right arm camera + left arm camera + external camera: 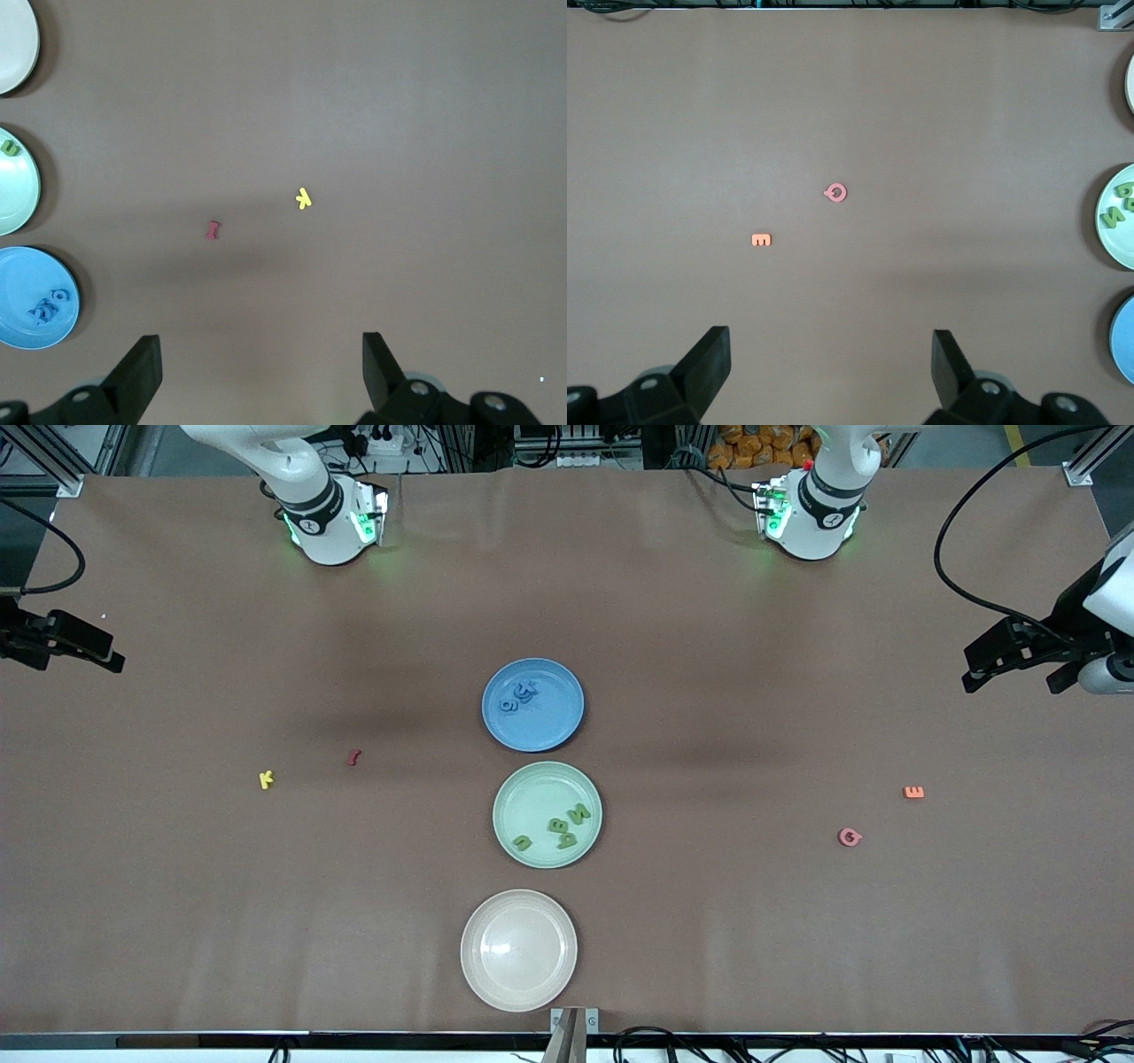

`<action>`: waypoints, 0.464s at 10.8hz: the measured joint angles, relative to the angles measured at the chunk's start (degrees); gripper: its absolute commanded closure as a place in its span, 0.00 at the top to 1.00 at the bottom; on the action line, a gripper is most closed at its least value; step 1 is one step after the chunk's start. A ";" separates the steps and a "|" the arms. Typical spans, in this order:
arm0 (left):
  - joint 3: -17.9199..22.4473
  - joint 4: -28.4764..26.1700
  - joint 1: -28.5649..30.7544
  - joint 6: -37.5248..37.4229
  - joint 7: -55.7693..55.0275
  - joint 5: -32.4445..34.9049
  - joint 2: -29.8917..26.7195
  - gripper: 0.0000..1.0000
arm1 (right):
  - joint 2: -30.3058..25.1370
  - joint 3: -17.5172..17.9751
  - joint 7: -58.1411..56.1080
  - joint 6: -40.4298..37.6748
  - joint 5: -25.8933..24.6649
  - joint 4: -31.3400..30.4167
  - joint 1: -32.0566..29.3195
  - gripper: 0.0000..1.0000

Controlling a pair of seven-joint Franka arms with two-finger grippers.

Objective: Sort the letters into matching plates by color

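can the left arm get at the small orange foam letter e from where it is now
Probably yes. The left gripper hangs with fingers open over bare table at the left arm's end, and the small orange foam letter E lies flat in the open there, with only the pink round foam letter nearby, apart from it.

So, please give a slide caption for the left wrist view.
Open left gripper over bare table, pink letter and orange letter ahead.

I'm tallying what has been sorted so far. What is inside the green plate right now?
The green plate holds four green letters, clustered in the half nearer the front camera; two of them lie close together. No other colour lies in it. Both tools are away from it.
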 measured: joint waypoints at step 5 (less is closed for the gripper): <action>0.04 0.01 0.00 0.00 0.00 -0.05 0.00 1.00 | -0.08 0.48 -0.15 -0.01 0.60 0.09 0.56 1.00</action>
